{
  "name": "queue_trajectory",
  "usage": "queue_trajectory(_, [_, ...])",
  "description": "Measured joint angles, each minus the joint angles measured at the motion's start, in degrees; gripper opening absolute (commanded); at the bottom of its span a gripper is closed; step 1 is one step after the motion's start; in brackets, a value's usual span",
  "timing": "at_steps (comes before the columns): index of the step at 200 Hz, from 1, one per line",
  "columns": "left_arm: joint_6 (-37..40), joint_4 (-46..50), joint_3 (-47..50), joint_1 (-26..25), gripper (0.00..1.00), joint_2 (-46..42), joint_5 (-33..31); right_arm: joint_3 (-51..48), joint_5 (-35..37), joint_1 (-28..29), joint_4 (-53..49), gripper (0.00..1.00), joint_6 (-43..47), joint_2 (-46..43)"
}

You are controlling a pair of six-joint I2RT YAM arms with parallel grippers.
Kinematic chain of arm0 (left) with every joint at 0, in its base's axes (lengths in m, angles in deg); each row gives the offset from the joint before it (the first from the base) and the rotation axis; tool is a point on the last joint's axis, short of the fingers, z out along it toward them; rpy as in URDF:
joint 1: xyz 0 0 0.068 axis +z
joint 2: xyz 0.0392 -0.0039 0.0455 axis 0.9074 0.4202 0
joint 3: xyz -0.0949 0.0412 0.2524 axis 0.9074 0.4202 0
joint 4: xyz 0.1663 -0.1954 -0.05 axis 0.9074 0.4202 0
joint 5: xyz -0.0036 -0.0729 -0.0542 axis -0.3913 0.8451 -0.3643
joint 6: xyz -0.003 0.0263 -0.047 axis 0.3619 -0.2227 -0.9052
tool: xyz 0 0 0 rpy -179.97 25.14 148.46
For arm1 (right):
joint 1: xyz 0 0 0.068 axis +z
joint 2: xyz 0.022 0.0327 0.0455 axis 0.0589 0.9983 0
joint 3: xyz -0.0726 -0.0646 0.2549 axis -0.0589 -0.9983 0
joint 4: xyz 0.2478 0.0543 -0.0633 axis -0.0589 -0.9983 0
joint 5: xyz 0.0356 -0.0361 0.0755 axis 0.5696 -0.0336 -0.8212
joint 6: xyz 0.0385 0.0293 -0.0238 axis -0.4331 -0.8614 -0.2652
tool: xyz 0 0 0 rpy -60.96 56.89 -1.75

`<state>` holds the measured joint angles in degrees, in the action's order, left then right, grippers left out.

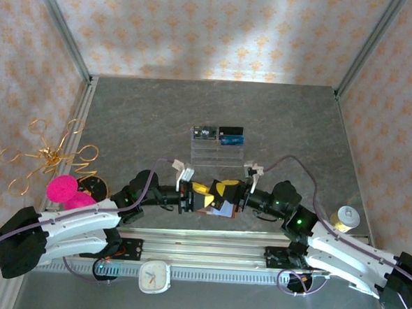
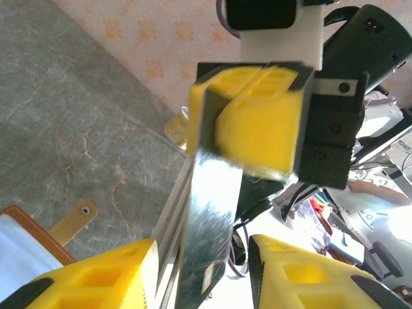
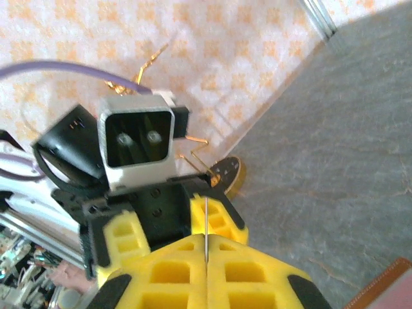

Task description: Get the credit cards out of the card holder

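- Bench (image 1: 159,116) of grey stone pattern, closed in by patterned walls at the back and both sides, metal rail along its front edge at the bottom of the top view.
- Both arms angled inward to the lower centre of that view, left gripper (image 1: 187,197) and right gripper (image 1: 240,196) facing each other just above the rail.
- Card holder (image 1: 219,208) between the two, brown with a pale inside, near the front edge; resting or lifted, cannot tell.
- Right gripper (image 3: 206,248) closed on one credit card (image 3: 205,215), seen edge-on as a thin line pinched between the yellow fingers (image 3: 174,270) at the bottom of the right wrist view.
- Credit card (image 2: 206,212) in the left wrist view as a shiny strip down the middle of the frame.
- Left gripper (image 2: 203,251) open: fingers (image 2: 96,277) at bottom left and bottom right, clear of the credit card, a gap on either side.
- Corner of the card holder (image 2: 26,238) with its snap tab (image 2: 74,222) at the lower left of the left wrist view, just beside the finger there.
- Clear rack (image 1: 218,150) at the centre of the top view, just behind the grippers, black card (image 1: 204,133) and blue card (image 1: 231,137) on its upper tier; narrow strip of bench between, wide bare stretches to its left and right.
- Gold wire ornament (image 1: 48,155) and pink pieces (image 1: 64,188) at the left, pale spool (image 1: 344,217) at the right, small clock (image 1: 154,276) on the rail at the bottom.
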<state>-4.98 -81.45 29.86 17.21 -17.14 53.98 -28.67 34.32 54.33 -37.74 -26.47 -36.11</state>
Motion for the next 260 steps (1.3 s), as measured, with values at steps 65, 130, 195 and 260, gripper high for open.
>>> queue_trajectory(65, [-6.05,-12.02,4.59,0.11,0.35,0.66,-0.33,-1.11,1.25,0.00,5.64,0.00,-2.93,0.81])
queue_trajectory(130, [-8.04,-16.44,4.59,0.11,0.30,2.62,-0.33,-2.71,1.68,0.00,8.20,0.00,-4.57,2.27])
queue_trajectory(195, [-9.70,-19.15,5.01,0.44,0.00,5.31,-0.33,-2.80,2.69,0.04,8.81,0.00,-5.27,3.23])
queue_trajectory(260, [-6.84,-9.84,4.83,0.70,0.00,-1.18,-4.81,-2.86,13.44,-3.52,3.19,0.55,-6.47,3.93])
